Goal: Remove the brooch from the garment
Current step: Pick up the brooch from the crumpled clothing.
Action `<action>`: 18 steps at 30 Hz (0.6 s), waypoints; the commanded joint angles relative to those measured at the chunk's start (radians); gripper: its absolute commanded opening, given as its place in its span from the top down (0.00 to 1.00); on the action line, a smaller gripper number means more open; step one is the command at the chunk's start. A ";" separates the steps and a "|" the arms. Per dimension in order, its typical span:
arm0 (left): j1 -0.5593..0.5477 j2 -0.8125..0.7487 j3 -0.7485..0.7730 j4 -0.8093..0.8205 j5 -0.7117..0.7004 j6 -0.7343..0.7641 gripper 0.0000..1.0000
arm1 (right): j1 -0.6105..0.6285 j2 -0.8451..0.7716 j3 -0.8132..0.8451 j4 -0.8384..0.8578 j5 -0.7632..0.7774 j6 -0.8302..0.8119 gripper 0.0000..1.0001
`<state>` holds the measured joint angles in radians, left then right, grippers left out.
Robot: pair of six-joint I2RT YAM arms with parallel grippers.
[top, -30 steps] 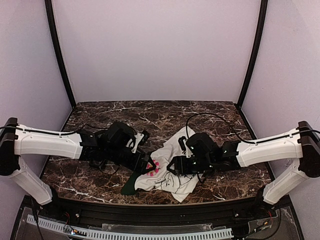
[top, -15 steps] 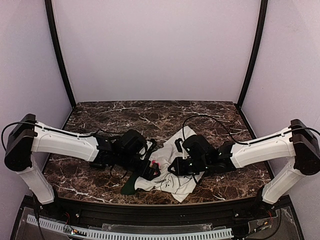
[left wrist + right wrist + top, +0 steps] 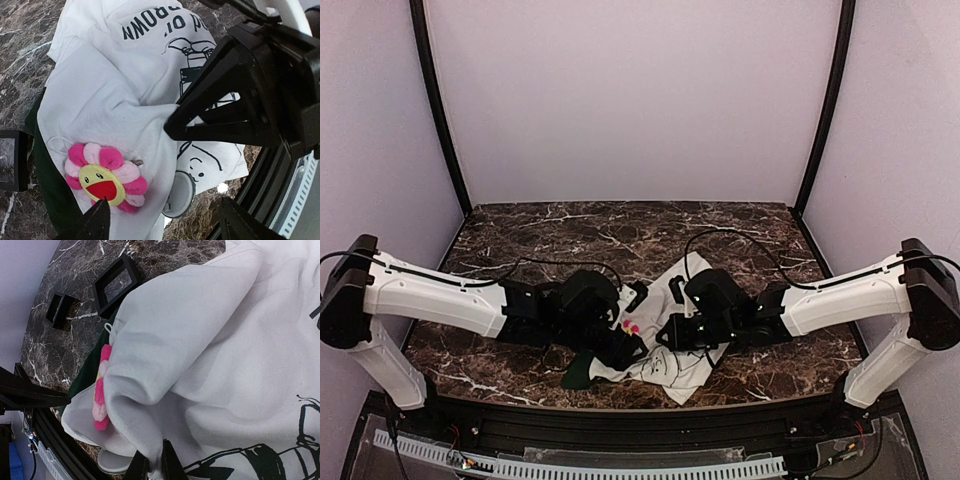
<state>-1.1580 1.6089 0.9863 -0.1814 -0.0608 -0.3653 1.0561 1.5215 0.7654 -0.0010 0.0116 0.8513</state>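
The right gripper (image 3: 150, 467), stretched low across from the brooch's (image 3: 105, 177) right, is clamped on a fold of the shirt (image 3: 125, 85) just beside the brooch, probably to anchor the cloth while the pin is pulled. The brooch sits face-up on the bunched shirt. The left gripper (image 3: 165, 222) hangs right above it, wrist tipped downward, jaws wide apart with one fingertip at its lower petals, apparently poised to close.
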 commanded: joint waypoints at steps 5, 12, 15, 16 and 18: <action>0.002 0.041 0.008 -0.044 -0.037 0.041 0.47 | 0.008 0.002 0.035 0.016 0.016 0.002 0.93; 0.003 0.062 0.008 -0.031 -0.014 0.035 0.57 | 0.008 0.003 0.038 0.020 0.014 0.002 0.94; 0.003 0.079 0.006 -0.028 -0.021 0.035 0.54 | 0.008 0.003 0.042 0.022 0.014 -0.001 0.95; 0.003 0.090 0.005 -0.030 -0.028 0.036 0.54 | 0.008 0.004 0.045 0.024 0.014 -0.002 0.95; 0.003 0.112 0.013 -0.048 -0.054 0.034 0.58 | 0.008 0.003 0.050 0.024 0.014 -0.007 0.96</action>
<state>-1.1568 1.6817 0.9871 -0.2024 -0.0872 -0.3321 1.0561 1.5215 0.7826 -0.0010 0.0120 0.8509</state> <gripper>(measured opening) 0.444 0.047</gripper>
